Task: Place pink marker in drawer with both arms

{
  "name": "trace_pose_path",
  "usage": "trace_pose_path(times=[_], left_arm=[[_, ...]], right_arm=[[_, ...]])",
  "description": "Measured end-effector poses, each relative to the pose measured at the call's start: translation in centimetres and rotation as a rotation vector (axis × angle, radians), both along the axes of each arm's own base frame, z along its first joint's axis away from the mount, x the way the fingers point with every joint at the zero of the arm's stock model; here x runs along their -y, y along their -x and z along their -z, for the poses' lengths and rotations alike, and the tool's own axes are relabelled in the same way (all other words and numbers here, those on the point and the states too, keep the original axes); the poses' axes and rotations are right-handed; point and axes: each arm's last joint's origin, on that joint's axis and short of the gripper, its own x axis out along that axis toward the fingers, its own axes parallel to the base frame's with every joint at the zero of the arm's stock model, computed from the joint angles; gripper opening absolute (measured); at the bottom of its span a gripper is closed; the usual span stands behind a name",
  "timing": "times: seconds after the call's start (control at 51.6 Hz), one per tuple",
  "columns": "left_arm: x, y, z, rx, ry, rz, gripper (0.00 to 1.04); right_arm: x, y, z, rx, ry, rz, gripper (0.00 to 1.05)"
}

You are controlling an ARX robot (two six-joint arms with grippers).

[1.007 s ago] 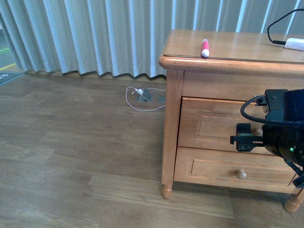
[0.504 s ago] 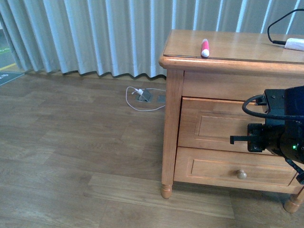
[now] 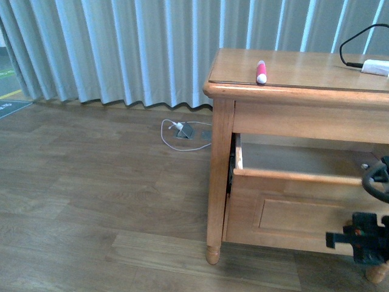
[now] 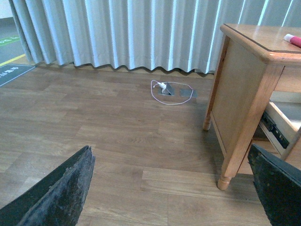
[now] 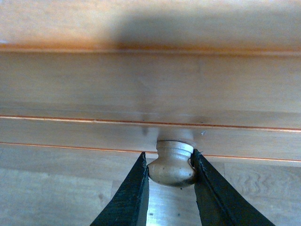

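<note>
Right wrist view: right gripper [image 5: 170,161] clamped on knob [image 5: 173,165]
Left gripper [image 4: 169,150]: fingers wide apart
Drawer [image 3: 292,213]: open
Pink marker [image 3: 261,72]: on cabinet top [image 3: 304,66]

Drawer [image 3: 285,213] glossy honey wood; knob [image 5: 172,162] smooth; floor [image 3: 91,182] matt wood.

- Pink marker [image 3: 261,72] is showing a bright pink barrel and a white cap.
- Drawer [image 3: 292,210] and cabinet [image 3: 279,64] are glowing honey-orange with fine wood grain. The knob [image 5: 172,165] is reading as a paler tan.
- Curtain [image 3: 121,48] is hanging pale grey-white, striped by its vertical folds.
- Floor [image 3: 91,182] is running mid-brown in a plank pattern.
- Right gripper [image 5: 168,154] is looking matt black. Left gripper [image 4: 170,149] is showing black, scuffed grey.
- Charger block [image 3: 375,67] is showing white, and its cable [image 3: 347,45] black.
</note>
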Motion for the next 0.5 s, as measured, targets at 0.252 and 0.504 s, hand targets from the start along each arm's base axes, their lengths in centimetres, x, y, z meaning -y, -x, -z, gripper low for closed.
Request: trace_pose_path(times=[0.252, 0.504], left_arm=[[0.0, 0.0, 0.0, 0.000, 0.000, 0.000, 0.99], [0.0, 0.0, 0.0, 0.000, 0.000, 0.000, 0.99]], right_arm=[[0.0, 5.1, -0.7, -0.027, -0.041, -0.030, 0.52], [0.2, 8.8, -4.6, -0.001, -0.103, -0.051, 0.95]])
